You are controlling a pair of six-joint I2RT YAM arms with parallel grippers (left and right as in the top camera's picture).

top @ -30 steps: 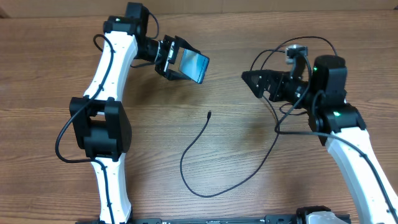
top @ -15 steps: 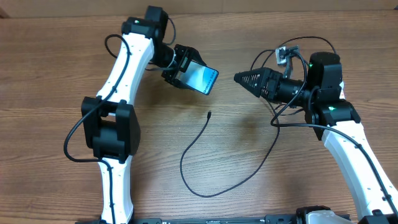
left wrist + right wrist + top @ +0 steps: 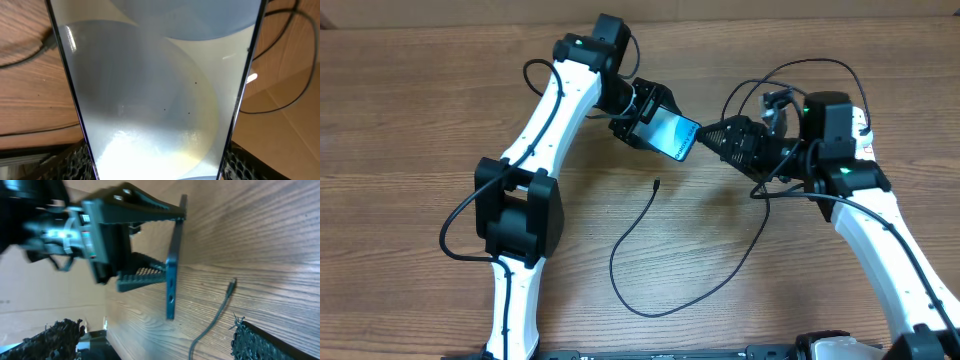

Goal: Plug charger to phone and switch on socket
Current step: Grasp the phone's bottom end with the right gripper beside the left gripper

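My left gripper (image 3: 648,118) is shut on the phone (image 3: 673,135) and holds it tilted above the table, screen up. In the left wrist view the phone's pale screen (image 3: 150,85) fills the frame between the two fingers of the left gripper (image 3: 156,172). My right gripper (image 3: 712,134) is open and empty, its tips just right of the phone's lower end. The right wrist view shows the phone edge-on (image 3: 171,275), with the right gripper (image 3: 160,342) wide open. The charger cable (image 3: 620,250) loops on the table, its connector tip (image 3: 657,182) free below the phone; the tip also shows in the right wrist view (image 3: 231,286). The plug and socket are mostly hidden behind my right arm.
The wooden table (image 3: 400,210) is under both arms. The charger cable runs on to the right (image 3: 755,235) and passes under my right arm. The cable arches on the table beyond the right wrist.
My left arm has carried the phone right and a little down, toward the right gripper. My right gripper has shifted slightly left to meet it. The cable on the table has not moved.
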